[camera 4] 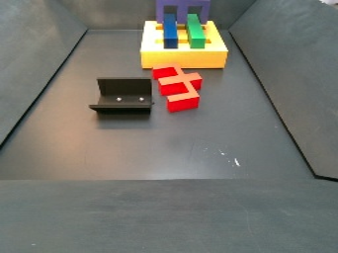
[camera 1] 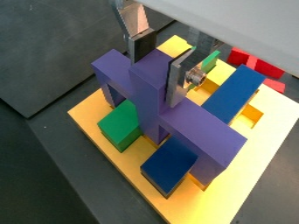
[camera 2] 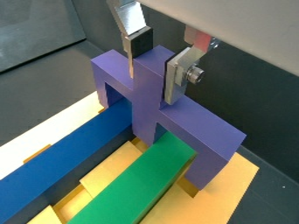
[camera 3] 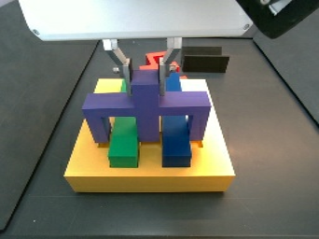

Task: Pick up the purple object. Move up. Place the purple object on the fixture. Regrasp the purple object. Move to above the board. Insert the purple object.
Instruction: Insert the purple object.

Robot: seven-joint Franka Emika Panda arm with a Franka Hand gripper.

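Observation:
The purple object (camera 1: 193,131) (camera 2: 187,131) (camera 3: 147,103) stands upright on the yellow board (camera 1: 93,109) (camera 3: 149,177). It straddles a green bar (camera 3: 123,145) and a blue bar (camera 3: 178,145), with its legs down at the board's top. My gripper (camera 1: 158,74) (camera 2: 152,79) (camera 3: 147,72) is directly above the board. It is shut on the purple object's raised central stub, one silver finger on each side. In a side view the purple object (camera 4: 179,10) and the board (camera 4: 185,59) show at the far end, and the gripper is cut off by the frame edge.
The black fixture (camera 4: 126,97) (camera 3: 206,61) stands on the dark floor a short way from the board. A red cross-shaped block (camera 4: 176,87) (camera 1: 251,61) lies between the fixture and the board. Dark walls enclose the floor.

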